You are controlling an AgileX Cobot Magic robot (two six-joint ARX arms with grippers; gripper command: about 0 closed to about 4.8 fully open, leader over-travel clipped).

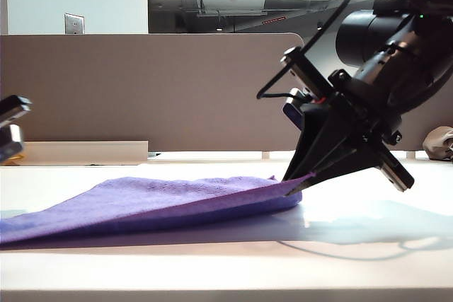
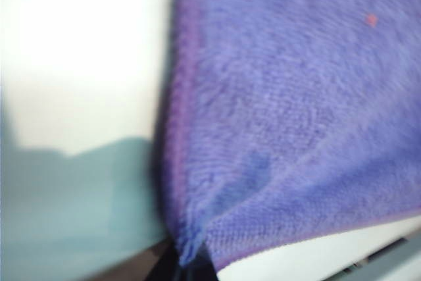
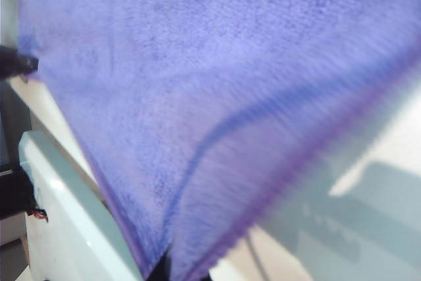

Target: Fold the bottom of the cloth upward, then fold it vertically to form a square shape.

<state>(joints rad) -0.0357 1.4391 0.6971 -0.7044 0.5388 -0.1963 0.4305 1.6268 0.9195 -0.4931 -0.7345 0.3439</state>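
On the bench (image 1: 368,245), left gripper (image 2: 187,264) and right gripper (image 1: 301,185) each pinch a corner of the cloth (image 1: 163,203); first fold barely begun.

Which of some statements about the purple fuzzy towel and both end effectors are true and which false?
1. The purple fuzzy microfibre towel lies completely flat on the white table. False: one corner is raised off the surface.
2. The right end effector is shut on a towel corner. True.
3. The left end effector hangs open, away from the towel. False: it is shut on a corner.
4. The towel is folded into a small square. False: it is spread out.
5. The towel has a stitched hem. True.
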